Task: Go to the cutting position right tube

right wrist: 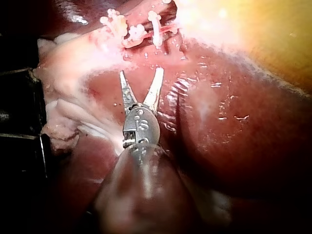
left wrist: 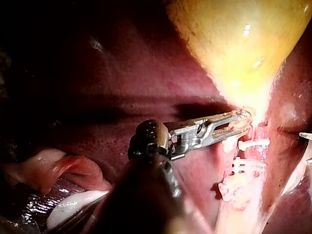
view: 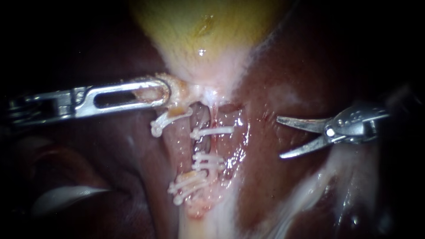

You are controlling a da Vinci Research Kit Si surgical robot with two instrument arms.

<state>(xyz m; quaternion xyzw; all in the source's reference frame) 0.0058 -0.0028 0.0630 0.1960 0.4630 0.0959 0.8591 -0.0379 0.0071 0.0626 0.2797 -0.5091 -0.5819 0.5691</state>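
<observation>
Three clips (view: 212, 131) cross right tube (view: 215, 144); right instrument's (view: 280, 137) jaws apart, left instrument's (view: 164, 93) grip gallbladder (view: 203, 26).

Light concentrated centrally — gallbladder (view: 199, 26) brightly lit, wet glints on the liver (view: 265, 177); corners drop to black. Right wrist view — gallbladder washed out by glare, margins dark.
</observation>
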